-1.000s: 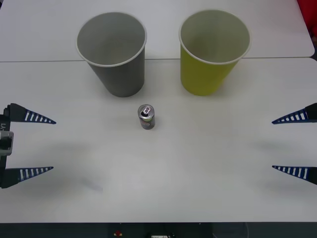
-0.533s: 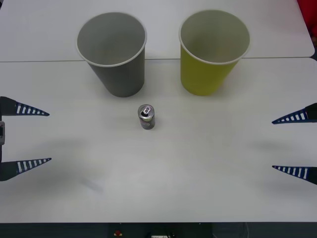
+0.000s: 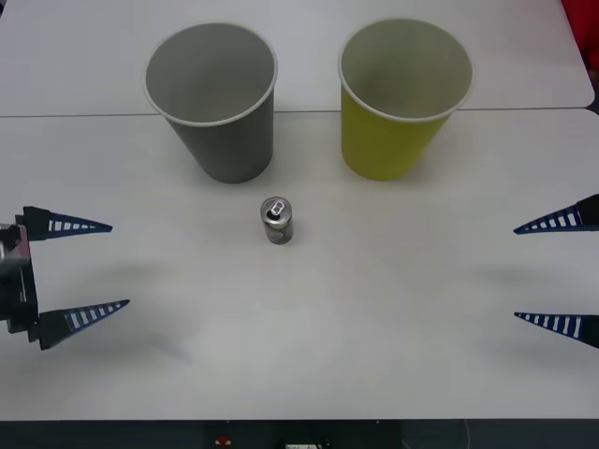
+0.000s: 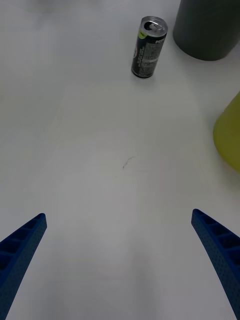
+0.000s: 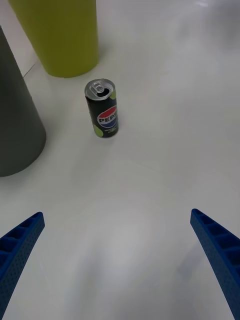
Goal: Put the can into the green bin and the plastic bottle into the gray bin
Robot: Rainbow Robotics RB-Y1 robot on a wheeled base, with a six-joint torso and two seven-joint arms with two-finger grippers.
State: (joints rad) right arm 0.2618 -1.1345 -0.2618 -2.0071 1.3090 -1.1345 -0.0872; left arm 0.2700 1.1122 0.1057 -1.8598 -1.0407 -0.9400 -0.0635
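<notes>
The small dark can (image 3: 277, 221) (image 5: 102, 114) (image 4: 147, 47) stands upright on the white table, just in front of the gap between the two bins. The gray bin (image 3: 213, 98) (image 5: 15, 120) (image 4: 207, 27) is at the back left and the green bin (image 3: 402, 95) (image 5: 61, 35) (image 4: 230, 137) at the back right, both upright and empty. My left gripper (image 3: 80, 271) is open at the left edge, pointing toward the can with bare table between. My right gripper (image 3: 557, 271) is open at the right edge. No plastic bottle is in view.
A seam between two table tops (image 3: 75, 115) runs across behind the bins' bases. The table's front edge (image 3: 299, 421) lies close to me.
My left gripper has moved inward toward the can and turned slightly. The right gripper, the can and both bins have stayed put.
</notes>
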